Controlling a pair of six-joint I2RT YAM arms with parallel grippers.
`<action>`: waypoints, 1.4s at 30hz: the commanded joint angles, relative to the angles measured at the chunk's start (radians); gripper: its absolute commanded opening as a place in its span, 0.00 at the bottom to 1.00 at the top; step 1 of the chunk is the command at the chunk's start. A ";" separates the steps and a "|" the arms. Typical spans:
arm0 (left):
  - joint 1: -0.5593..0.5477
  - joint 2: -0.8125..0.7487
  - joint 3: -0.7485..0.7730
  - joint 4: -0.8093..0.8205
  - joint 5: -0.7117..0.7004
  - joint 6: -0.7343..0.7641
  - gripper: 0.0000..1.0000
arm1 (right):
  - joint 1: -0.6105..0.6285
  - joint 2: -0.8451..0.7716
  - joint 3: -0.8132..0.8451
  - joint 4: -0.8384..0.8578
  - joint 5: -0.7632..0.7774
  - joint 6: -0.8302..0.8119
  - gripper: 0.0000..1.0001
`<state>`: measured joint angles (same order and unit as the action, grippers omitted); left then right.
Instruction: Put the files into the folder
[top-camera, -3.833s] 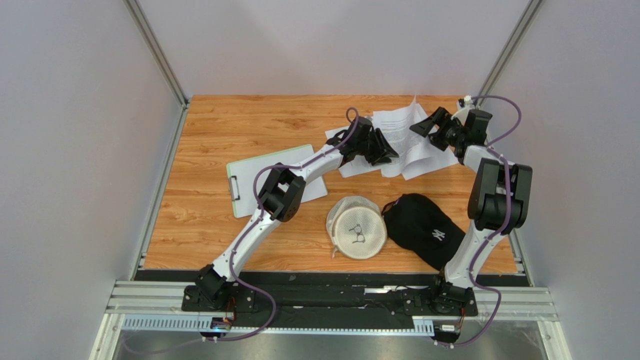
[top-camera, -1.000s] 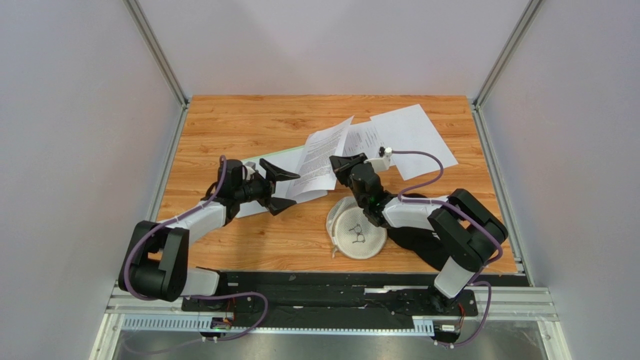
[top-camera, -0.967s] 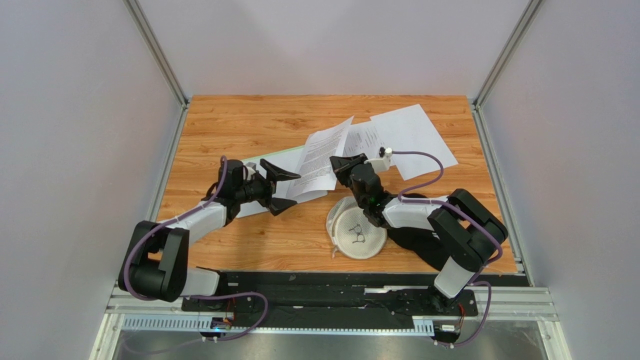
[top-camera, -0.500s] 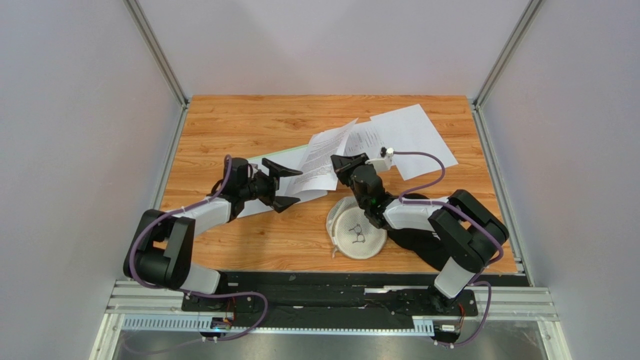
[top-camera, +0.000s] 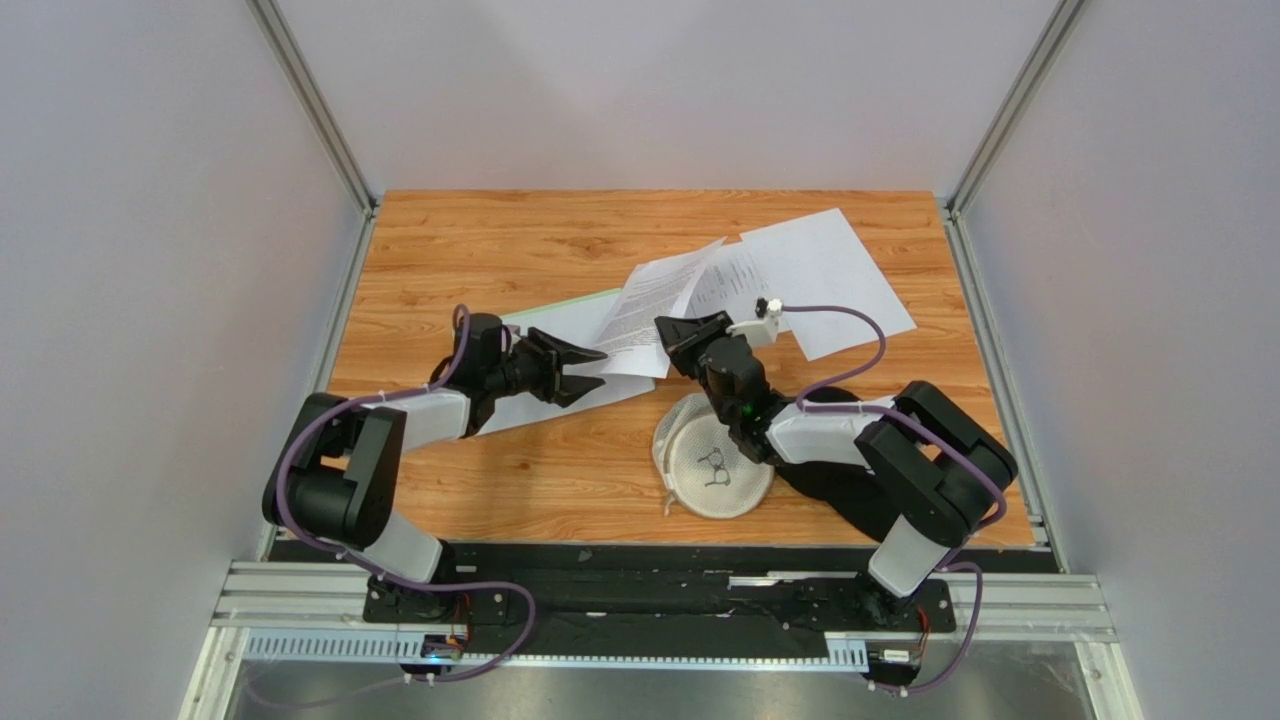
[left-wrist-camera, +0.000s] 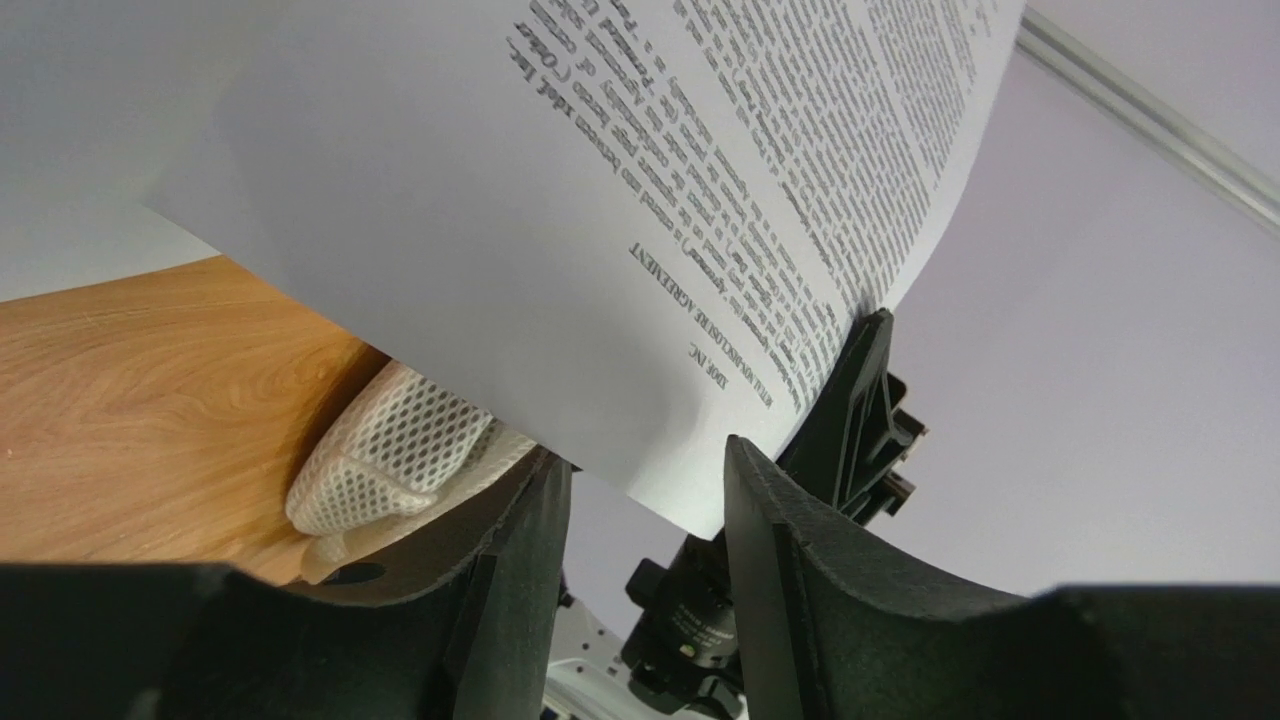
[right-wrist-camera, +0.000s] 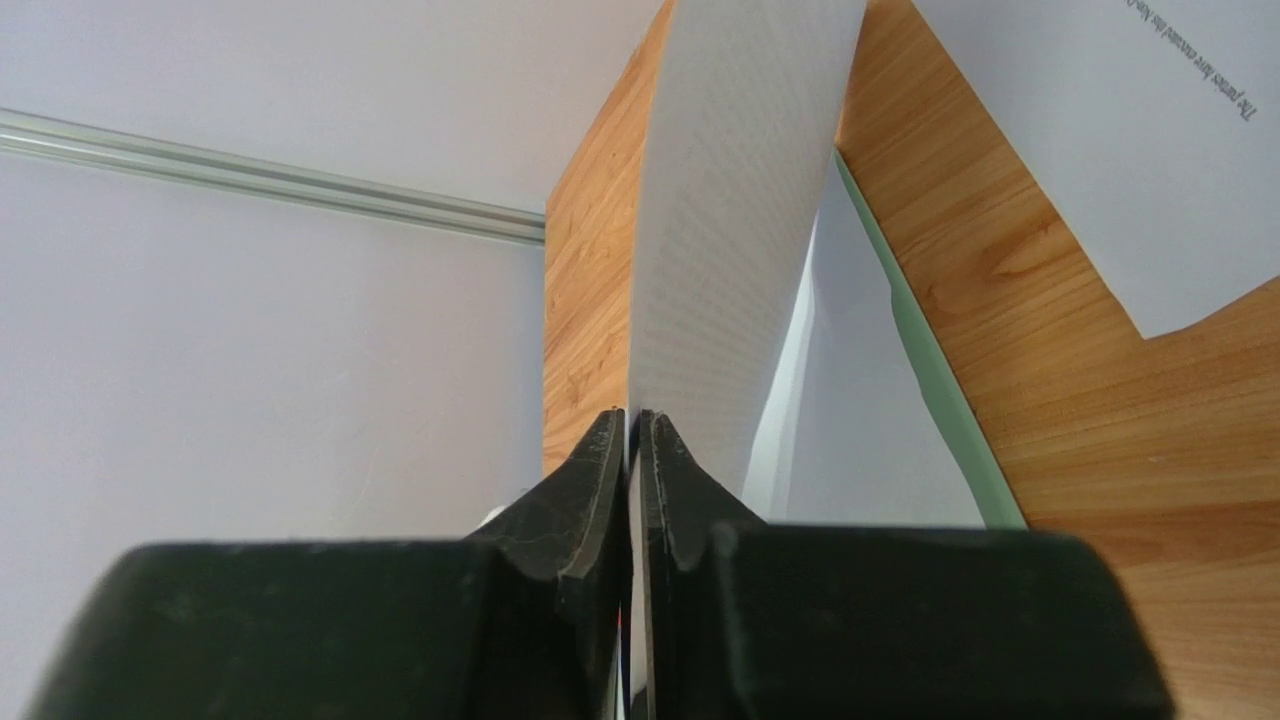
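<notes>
The right hand (right-wrist-camera: 633, 432) is pinched tight on the near edge of one printed sheet (right-wrist-camera: 739, 210), its black jaws meeting with only the paper between them. That sheet stands up off the tabletop (top-camera: 451, 248) and curves away, smooth and thin. The left hand (left-wrist-camera: 639, 518) is parted to a narrow gap. The sheet's lower corner hangs down into that gap, and neither finger (left-wrist-camera: 504, 563) presses on it. On the printed face, seen upside down, the words "AGREEMENT" and "INC." can be read above dense lines of small black type.

Beneath the lifted sheet lies the folder (top-camera: 529, 408), a flat pale-green board. Its far long edge shows as a green strip beside the paper. Two more of the files (top-camera: 830, 267) lie flat and overlapping at the far right of the wood-grain tabletop. One has a line of small print by its edge, too fine to read surely.

Just beside the right arm sit a round cream mesh pouch and a black cap (top-camera: 836, 498). The far left of the tabletop is bare wood up to the metal rail.
</notes>
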<state>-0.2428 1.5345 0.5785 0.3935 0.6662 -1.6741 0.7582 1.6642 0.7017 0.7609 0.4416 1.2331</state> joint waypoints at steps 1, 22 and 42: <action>-0.001 -0.050 0.047 -0.027 -0.031 0.103 0.47 | 0.007 -0.037 -0.013 0.000 0.013 -0.018 0.13; 0.097 0.116 0.591 -0.980 -0.167 1.199 0.00 | -0.123 -0.054 0.192 -0.634 -0.714 -0.680 0.82; 0.128 0.329 0.787 -1.349 -0.663 1.554 0.00 | -0.306 0.583 1.164 -1.296 -0.691 -1.167 0.79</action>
<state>-0.1173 1.8244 1.3125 -0.9146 0.1329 -0.1879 0.4408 2.2154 1.7824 -0.4107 -0.2192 0.1535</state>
